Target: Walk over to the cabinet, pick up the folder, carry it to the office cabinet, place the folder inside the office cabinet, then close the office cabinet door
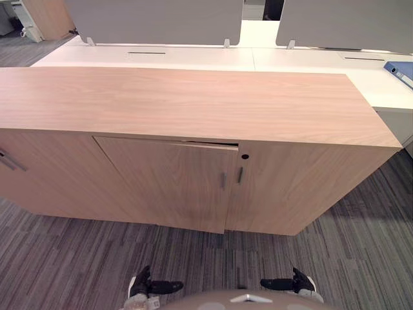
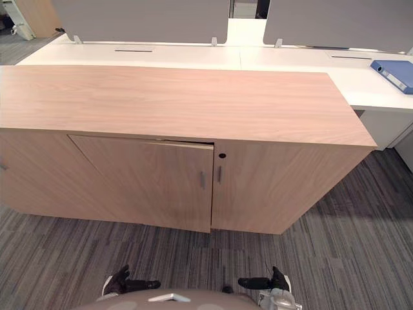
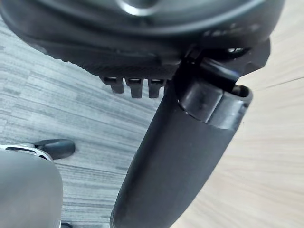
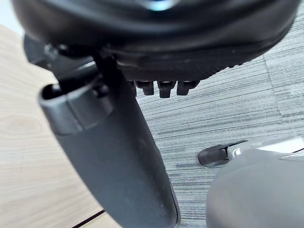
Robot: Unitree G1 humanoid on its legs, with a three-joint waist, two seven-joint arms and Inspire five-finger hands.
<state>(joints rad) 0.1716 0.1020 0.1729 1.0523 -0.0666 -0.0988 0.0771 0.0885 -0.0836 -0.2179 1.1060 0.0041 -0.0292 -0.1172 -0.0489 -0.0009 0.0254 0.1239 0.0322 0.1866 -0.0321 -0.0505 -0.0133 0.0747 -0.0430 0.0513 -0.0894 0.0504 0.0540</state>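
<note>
Both dark hands, the left hand [image 3: 180,156] and the right hand [image 4: 109,156], hung with straight fingers holding nothing, while the blue folder [image 2: 392,74] lay on the white desk [image 2: 361,90] behind the low wooden cabinet [image 1: 193,103], whose left door [image 1: 168,184] stood slightly ajar.

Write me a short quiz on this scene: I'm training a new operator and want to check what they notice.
1. True or false: the blue folder lies on top of the wooden cabinet.
2. Which cabinet door stands slightly ajar? A: the door left of the keyhole. B: the door right of the keyhole. C: neither.
3. What do the left hand and the right hand hold?

Key: 1 false: it lies on the white desk behind the cabinet, far right. 2 A: a gap shows along its top edge. 3 nothing.
</note>
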